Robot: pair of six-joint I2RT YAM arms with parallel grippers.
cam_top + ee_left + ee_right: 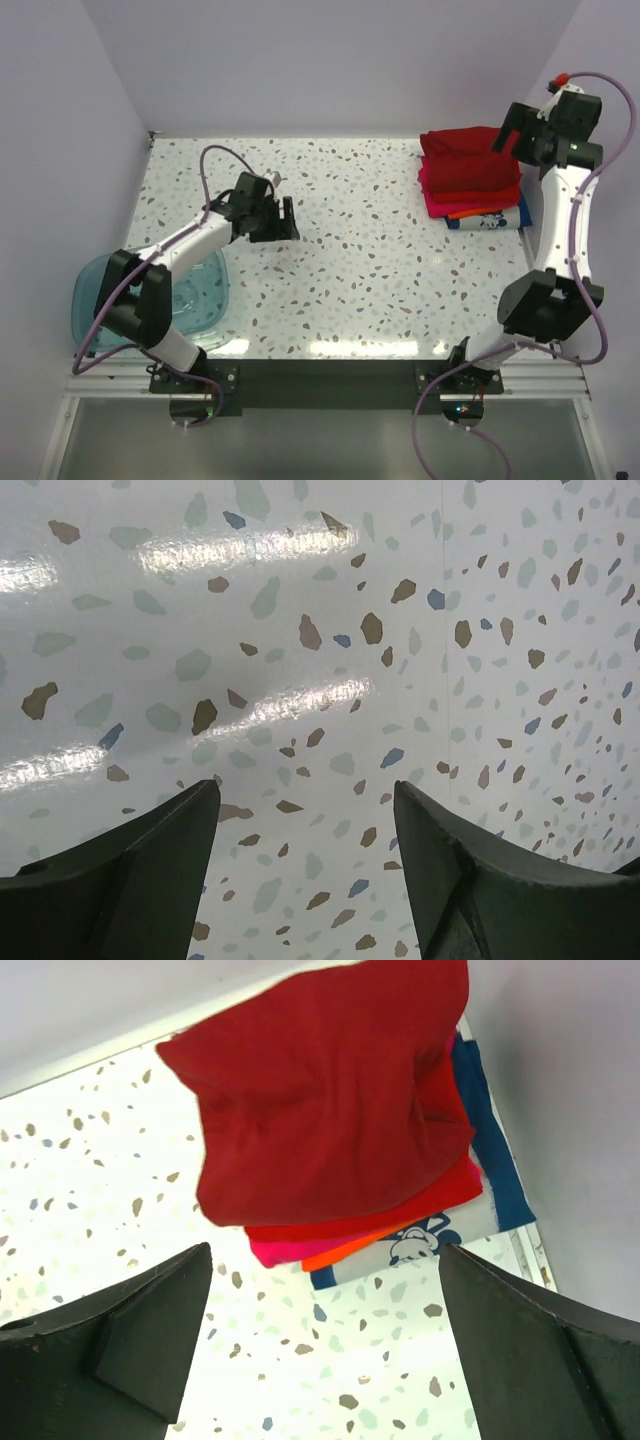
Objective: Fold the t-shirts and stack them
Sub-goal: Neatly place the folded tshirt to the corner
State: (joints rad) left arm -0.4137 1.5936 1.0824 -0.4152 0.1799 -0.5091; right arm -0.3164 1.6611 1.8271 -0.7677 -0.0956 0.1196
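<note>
Top external view: the folded t-shirts point(472, 180) are piled in one stack at the far right corner of the surface point(380, 260), against the side wall. The dark red t-shirt point(468, 152) is laid on top. Under it, bright red point(455, 1192), magenta point(272, 1250) and orange point(335, 1254) layers are seen in the right wrist view, with the white-and-blue printed shirt point(425, 1240) at the bottom.

The right fingers point(150, 1340) are held spread wide with nothing between them. They are raised over the stack's right side, and no cloth is seen touching them. From them the stack lies straight ahead and below, and the pile's near edge falls within the gap between them. The top shirt's longer side is judged to run across that gap rather than along it, though the fold is close to square.

The left fingers point(130, 880) are also spread, and only bare speckled surface is seen between them. They are placed well to the left of the stack. The translucent blue tub point(88, 300) sits farther left again, at the near edge.

The right arm is by far the nearer to the stack, so any squaring or pressing of the pile would best be given to it.
</note>
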